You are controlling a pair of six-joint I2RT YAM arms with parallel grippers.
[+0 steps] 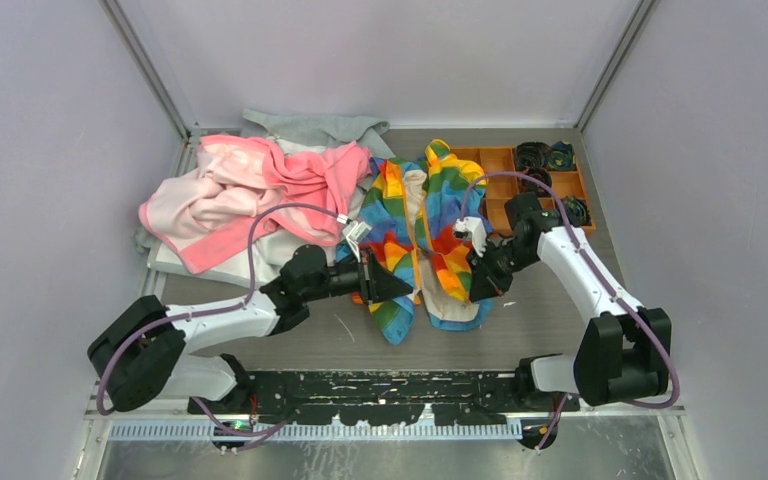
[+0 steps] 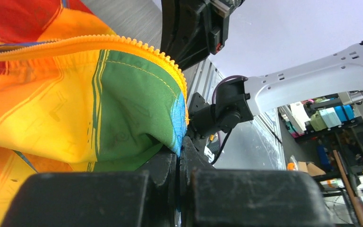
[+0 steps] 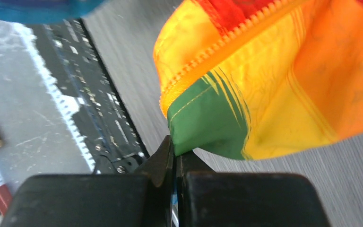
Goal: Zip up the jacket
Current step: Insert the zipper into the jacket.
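The rainbow-striped jacket [image 1: 430, 225] lies open in the middle of the table, cream lining showing. My left gripper [image 1: 407, 288] is shut on the lower hem of its left front panel; in the left wrist view the jaws [image 2: 178, 150] pinch the green and blue fabric [image 2: 123, 94] beside the orange zipper teeth [image 2: 137, 45]. My right gripper [image 1: 473, 275] is shut on the lower corner of the right panel; the right wrist view shows the jaws [image 3: 174, 150] closed on the green corner [image 3: 208, 123] just below the zipper's end [image 3: 203, 61].
A pink garment [image 1: 250, 185] and a grey garment [image 1: 310, 128] are piled at the back left. An orange compartment tray [image 1: 495, 158] with dark rolled items stands at the back right. A black rail [image 1: 380, 395] runs along the near edge. Walls close in on three sides.
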